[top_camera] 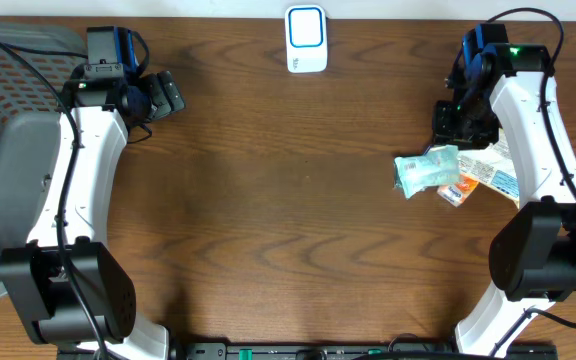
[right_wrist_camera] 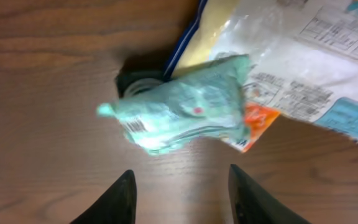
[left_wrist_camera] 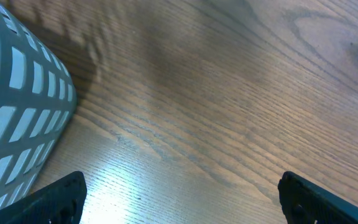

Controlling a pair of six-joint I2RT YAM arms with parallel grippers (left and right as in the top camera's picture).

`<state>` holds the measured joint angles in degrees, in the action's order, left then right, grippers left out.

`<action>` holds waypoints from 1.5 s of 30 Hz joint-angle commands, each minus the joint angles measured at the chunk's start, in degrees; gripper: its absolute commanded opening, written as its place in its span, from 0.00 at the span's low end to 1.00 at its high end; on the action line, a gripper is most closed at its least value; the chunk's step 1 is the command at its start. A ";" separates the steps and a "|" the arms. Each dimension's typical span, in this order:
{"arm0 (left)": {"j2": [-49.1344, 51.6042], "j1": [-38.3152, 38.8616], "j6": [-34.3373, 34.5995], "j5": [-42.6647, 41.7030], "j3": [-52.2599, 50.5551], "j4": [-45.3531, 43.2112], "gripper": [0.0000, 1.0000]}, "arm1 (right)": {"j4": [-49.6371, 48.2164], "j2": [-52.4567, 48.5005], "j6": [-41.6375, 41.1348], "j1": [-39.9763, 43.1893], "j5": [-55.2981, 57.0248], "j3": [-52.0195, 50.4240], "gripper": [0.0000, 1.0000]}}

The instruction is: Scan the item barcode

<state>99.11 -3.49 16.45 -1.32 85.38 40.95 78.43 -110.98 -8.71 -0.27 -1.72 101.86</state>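
Right end effector (right_wrist_camera: 182, 173) parted, empty, just beside teal pouch (right_wrist_camera: 185, 106) lying barcode-up on worktop (right_wrist_camera: 42, 62); scanner (top_camera: 306, 38) well apart. Left end effector (left_wrist_camera: 182, 180) wide, idle.

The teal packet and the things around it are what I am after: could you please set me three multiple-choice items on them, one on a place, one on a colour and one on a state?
1. Where in the overhead view does the white and blue box-shaped barcode scanner stand?
A. top middle
B. bottom left corner
C. middle of the right edge

2. What colour is the crumpled plastic packet lying just ahead of the right pincer?
A. red
B. teal
C. black

3. How does the right pincer stand?
A. shut on the packet
B. open, holding nothing
C. out of view

Answers:
1. A, as the scanner sits at the upper edge, midway between the two arms.
2. B, as the right wrist view shows the packet's wrapper pale teal.
3. B, as its two dark fingers stand apart, with the packet beyond their tips.
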 commanded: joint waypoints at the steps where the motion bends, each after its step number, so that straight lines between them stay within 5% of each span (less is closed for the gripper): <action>1: -0.72 0.07 -0.79 0.55 1.14 0.17 0.98 | 1.03 0.22 2.58 0.00 -6.60 3.41 0.39; 9: -0.72 0.07 -0.79 0.55 1.14 0.17 0.98 | 1.01 4.07 12.26 -2.43 -22.97 8.35 0.44; 27: -0.72 0.07 -0.79 0.55 1.14 0.17 0.98 | 4.04 23.02 12.20 -6.38 -19.04 8.35 0.64; 32: -0.72 0.07 -0.79 0.55 1.14 0.17 0.98 | 6.78 23.63 12.20 -6.43 -18.75 8.35 0.73; 34: -0.72 0.07 -0.79 0.55 1.14 0.17 0.97 | 7.58 23.67 12.20 -6.45 -18.75 8.35 0.99; 45: -0.72 0.07 -0.79 0.55 1.14 0.17 0.98 | 8.41 23.76 10.88 -6.45 -19.43 8.35 0.99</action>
<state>99.11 -3.49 16.45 -1.32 85.38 40.93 86.70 -87.39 2.96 -6.46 -20.80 109.56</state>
